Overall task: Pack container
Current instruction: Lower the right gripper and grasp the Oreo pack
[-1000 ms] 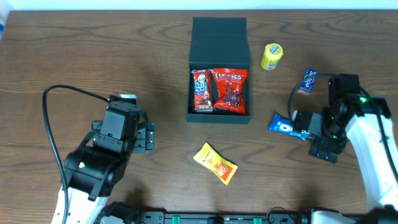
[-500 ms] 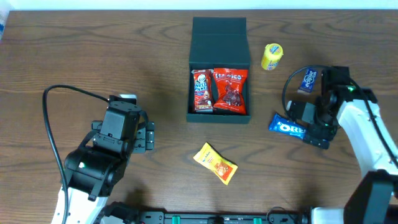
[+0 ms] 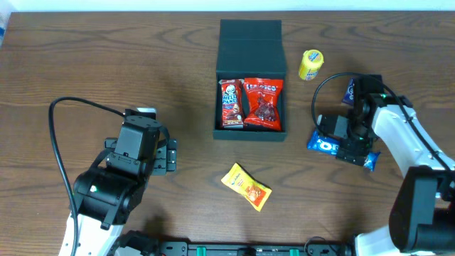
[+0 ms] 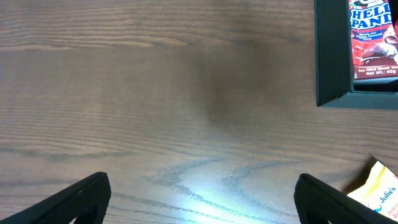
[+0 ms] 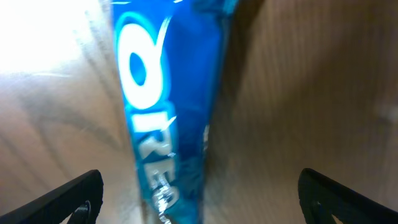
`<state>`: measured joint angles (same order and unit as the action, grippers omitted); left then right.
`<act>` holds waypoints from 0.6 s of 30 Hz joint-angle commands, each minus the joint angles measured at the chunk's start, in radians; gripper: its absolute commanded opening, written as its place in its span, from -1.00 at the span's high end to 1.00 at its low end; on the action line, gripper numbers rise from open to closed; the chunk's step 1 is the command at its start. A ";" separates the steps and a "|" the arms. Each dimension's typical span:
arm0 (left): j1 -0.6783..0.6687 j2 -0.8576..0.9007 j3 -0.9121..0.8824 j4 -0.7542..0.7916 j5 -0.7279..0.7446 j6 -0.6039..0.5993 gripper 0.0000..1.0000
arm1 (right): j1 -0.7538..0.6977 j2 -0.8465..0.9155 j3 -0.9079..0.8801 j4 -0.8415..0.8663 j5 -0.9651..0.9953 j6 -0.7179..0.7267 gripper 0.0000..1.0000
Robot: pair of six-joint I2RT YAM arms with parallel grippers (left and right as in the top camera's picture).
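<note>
The container (image 3: 250, 44) is lying open at the bench's (image 3: 106, 57) far middle, holding two red snack packets (image 3: 263, 103). The right gripper (image 5: 202, 202) is hanging spread astride a blue Oreo packet (image 5: 155, 112). The left gripper (image 4: 205, 202) is hovering spread over bare wood.

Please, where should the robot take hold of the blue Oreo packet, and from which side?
Grip the Oreo packet across its narrow width, near the middle, coming from above. It lies flat on the table and is long and slim, so the open right claw, straddling it, could close on its long edges.
</note>
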<state>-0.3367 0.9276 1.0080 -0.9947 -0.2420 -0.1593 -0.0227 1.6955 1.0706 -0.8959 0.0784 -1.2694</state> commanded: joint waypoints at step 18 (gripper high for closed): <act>0.004 0.002 -0.003 -0.002 0.000 0.006 -0.91 | 0.011 0.007 -0.119 0.131 -0.016 0.042 -0.98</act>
<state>-0.3367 0.9276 1.0080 -0.9947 -0.2420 -0.1593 -0.0227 1.6966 0.9817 -0.7696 0.0776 -1.2411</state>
